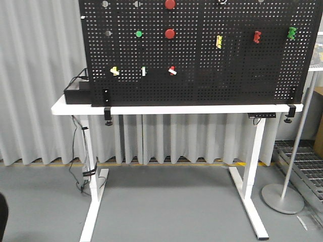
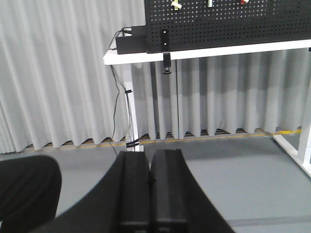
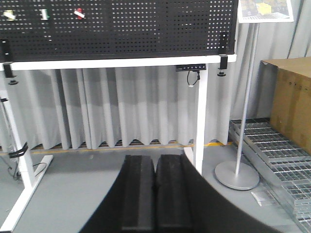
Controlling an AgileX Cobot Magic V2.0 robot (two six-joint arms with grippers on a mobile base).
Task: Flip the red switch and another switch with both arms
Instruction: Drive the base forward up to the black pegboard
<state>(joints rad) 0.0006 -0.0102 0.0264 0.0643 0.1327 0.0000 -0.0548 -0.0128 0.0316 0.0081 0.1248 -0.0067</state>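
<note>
A black pegboard [image 1: 202, 75] stands on a white table [image 1: 176, 109]. In its bottom row sits the small red switch [image 1: 172, 70] with a white lever. The pale yellow switch [image 1: 115, 71] is left of it, and a slim white switch on a green base [image 1: 143, 71] lies between them. The left wrist view catches the yellow switch [image 2: 176, 5] and the red switch [image 2: 243, 2] at its top edge. My left gripper [image 2: 149, 158] is shut and empty, low and far from the board. My right gripper [image 3: 155, 160] is shut and empty too, with the red switch [image 3: 79, 13] far above it.
Two round red buttons [image 1: 170, 34], a green button [image 1: 139, 34] and coloured clips are higher on the board. A black box [image 1: 78, 93] sits at the table's left end, with cables down the leg. At right are a sign stand [image 3: 236, 174], floor grating [image 3: 272, 145] and a cardboard box [image 3: 294, 107].
</note>
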